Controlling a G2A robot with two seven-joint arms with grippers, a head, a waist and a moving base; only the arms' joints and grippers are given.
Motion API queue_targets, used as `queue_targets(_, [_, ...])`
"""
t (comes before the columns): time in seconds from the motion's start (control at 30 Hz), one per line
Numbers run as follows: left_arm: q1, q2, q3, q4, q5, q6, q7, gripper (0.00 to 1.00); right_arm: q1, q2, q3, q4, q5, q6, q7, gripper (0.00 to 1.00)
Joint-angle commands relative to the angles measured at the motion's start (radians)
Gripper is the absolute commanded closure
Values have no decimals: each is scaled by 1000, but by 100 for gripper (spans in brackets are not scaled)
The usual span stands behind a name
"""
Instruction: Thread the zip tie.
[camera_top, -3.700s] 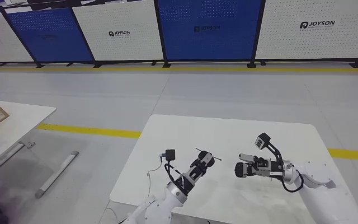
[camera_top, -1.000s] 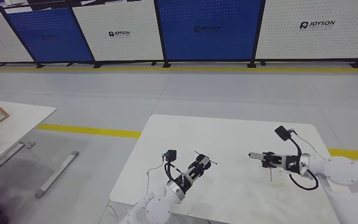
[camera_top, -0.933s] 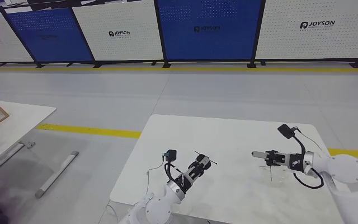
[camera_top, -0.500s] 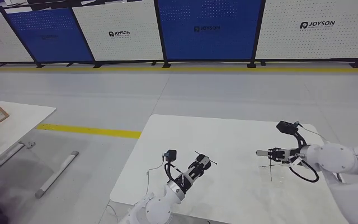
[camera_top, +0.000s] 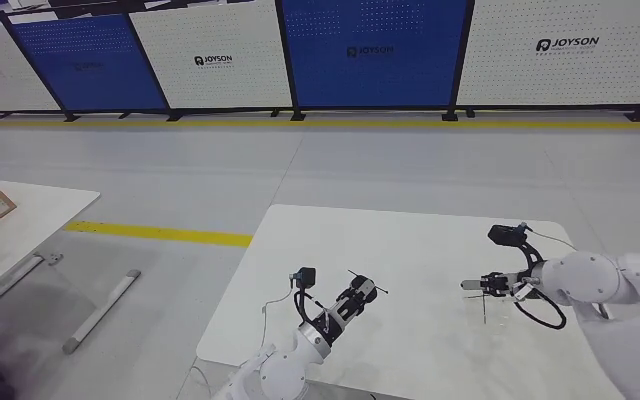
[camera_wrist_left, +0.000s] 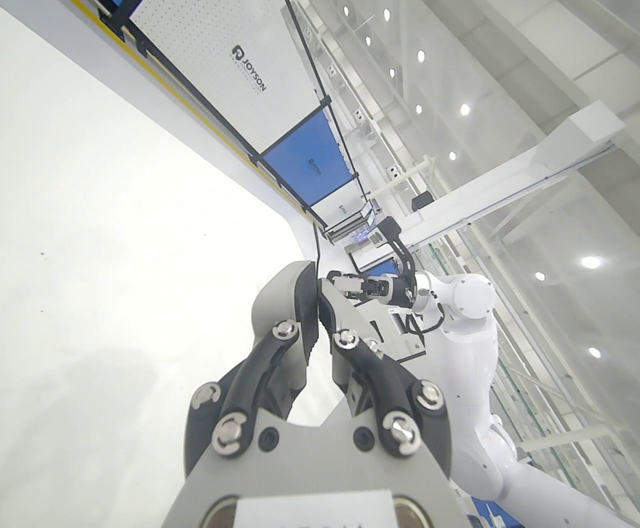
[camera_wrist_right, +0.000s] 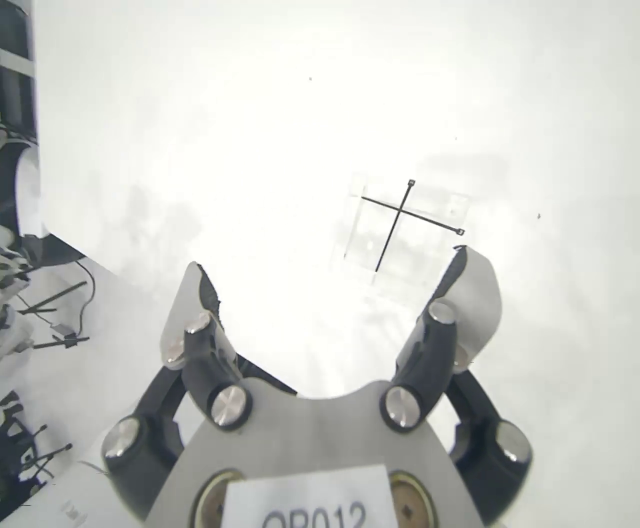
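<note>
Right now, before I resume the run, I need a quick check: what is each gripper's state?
Left gripper: closed, holding a zip tie.
Right gripper: open, holding nothing.

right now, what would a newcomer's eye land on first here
The left gripper is shut on a thin black zip tie, which pokes out past its fingertips over the near-left part of the white table. Toward the table's right side, the right gripper hangs open above the crossed zip ties resting on a clear stand on the tabletop.
</note>
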Motion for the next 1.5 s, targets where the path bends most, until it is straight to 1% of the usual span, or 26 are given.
queue_targets(0.0, [0,0,0,0,0,0,0,100,2,0,0,2,3,6,2,0])
queue_targets(0.27, [0,0,0,0,0,0,0,100,-2,-1,-2,3,5,2,-1,0])
queue_targets(0.3, [0,0,0,0,0,0,0,100,-10,-2,-15,4,22,-39,4,0])
queue_targets(0.33, [0,0,0,0,0,0,0,100,-6,-2,-23,25,55,-97,4,0])
queue_targets(0.4, [0,0,0,0,0,0,0,100,9,-2,-40,58,56,-129,4,0])
queue_targets(0.43, [0,0,0,0,0,0,0,100,16,-3,-57,67,63,-152,4,0])
queue_targets(0.47, [0,0,0,0,0,0,0,100,29,-5,-80,91,72,-168,4,0])
queue_targets(0.53, [0,0,0,0,0,0,0,100,64,-11,-120,137,68,-140,4,0])
queue_targets(0.9, [0,0,0,0,0,0,0,100,62,-11,-119,137,68,-139,-4,0])
queue_targets(0.97, [0,0,0,0,0,0,0,100,54,-8,-110,137,54,-107,-32,0])
queue_targets(1.1, [0,0,0,0,0,0,0,100,36,-2,-102,77,5,-37,-35,0])
queue_targets(1.13, [0,0,0,0,0,0,0,100,35,-2,-102,74,3,-30,-33,0])
queue_targets(1.4, [0,0,0,0,0,0,0,100,32,-1,-102,76,-1,-28,-40,0])
queue_targets(1.47, [0,0,0,0,0,0,0,100,22,-2,-112,73,-43,11,-69,0])
